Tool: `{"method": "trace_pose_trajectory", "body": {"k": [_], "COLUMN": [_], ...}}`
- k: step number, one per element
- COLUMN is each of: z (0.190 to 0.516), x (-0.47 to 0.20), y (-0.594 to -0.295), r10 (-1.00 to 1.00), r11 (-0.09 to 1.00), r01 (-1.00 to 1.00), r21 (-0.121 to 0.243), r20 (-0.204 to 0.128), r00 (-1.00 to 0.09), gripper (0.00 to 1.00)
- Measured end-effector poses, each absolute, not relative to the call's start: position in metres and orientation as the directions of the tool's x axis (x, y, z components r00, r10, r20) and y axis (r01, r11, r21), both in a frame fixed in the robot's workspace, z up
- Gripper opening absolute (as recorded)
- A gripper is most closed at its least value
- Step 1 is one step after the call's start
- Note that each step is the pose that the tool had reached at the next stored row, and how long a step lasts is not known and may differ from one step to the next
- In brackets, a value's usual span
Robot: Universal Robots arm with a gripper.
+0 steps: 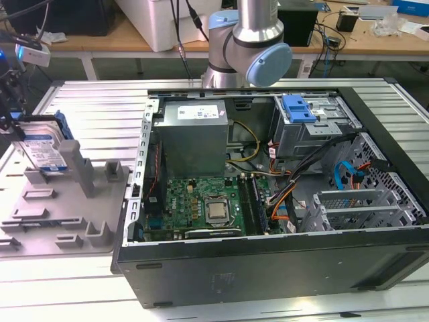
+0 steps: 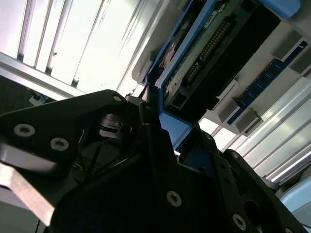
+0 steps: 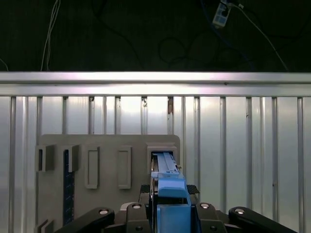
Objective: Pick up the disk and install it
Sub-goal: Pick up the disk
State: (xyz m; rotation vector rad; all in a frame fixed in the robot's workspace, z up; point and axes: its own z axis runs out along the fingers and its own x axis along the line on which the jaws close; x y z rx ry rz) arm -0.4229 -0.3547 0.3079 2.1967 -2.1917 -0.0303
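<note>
While standing upright, disk (image 1: 43, 151), gripped by hand (image 3: 170, 195)

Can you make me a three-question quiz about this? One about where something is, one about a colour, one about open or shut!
1. Where is the disk?
A in the grey holder
B on the floor
C on a chair

2. What colour is the disk's frame?
A red
B blue
C yellow

3. How is the computer case?
A shut
B wrapped up
C open

Answers: 1 A, it stands upright in the holder's slot; 2 B, blue edges show around it; 3 C, its insides show from above.
</note>
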Motion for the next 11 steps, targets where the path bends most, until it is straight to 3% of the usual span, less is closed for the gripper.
{"method": "trace_pose_trajectory", "body": {"k": [11], "z": [0.3114], "x": [-0.4229], "y": [-0.3547], "r10": [-1.000], "r11": [-0.002], "r01": [-0.999], "r21": [0.036], "r20": [0.015], "r00": [0.003], "gripper": [0.37]}}
